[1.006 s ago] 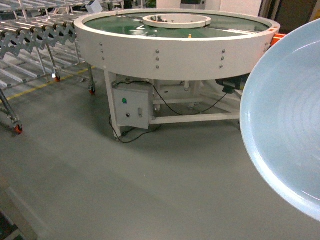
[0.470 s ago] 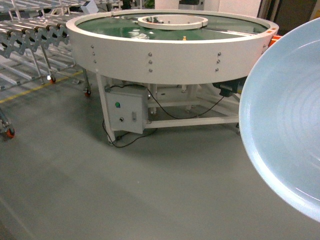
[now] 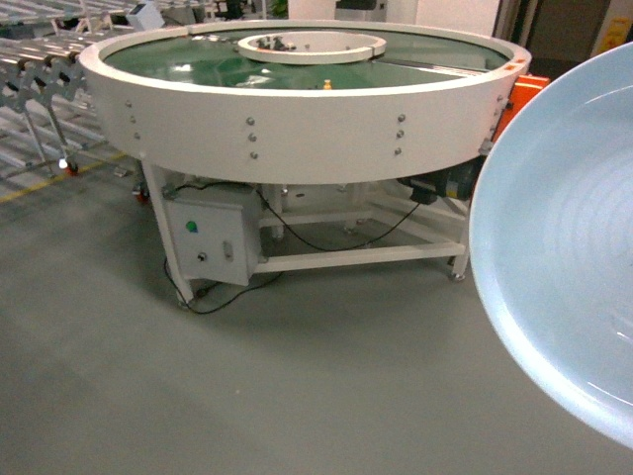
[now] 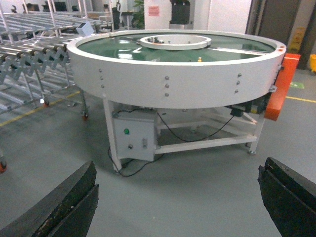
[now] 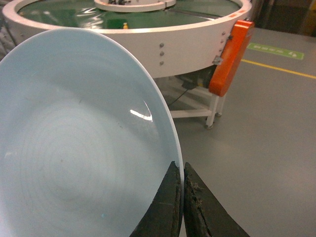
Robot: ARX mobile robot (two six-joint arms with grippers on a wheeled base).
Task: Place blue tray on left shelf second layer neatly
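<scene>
The blue tray [image 3: 564, 247] is a pale sky-blue shallow dish held up on edge at the right of the head view, its hollow side facing the camera. In the right wrist view the blue tray [image 5: 74, 143] fills the left half, and my right gripper [image 5: 181, 168] is shut on its rim, one black finger on each side. My left gripper [image 4: 177, 197] hangs open over bare floor, its two black fingertips [image 4: 74, 202] far apart with nothing between them. The left shelf is out of view.
A large round white conveyor table [image 3: 297, 99] with a green top stands ahead on a white frame, with a grey control box [image 3: 210, 237] and a loose cable below. An orange panel [image 5: 231, 49] hangs on its right side. Roller racks [image 4: 34, 49] stand at the left. Grey floor lies in front.
The whole scene has slid to the left and slightly closer in the head view, so the base is moving. The tray stays held at the right of the view.
</scene>
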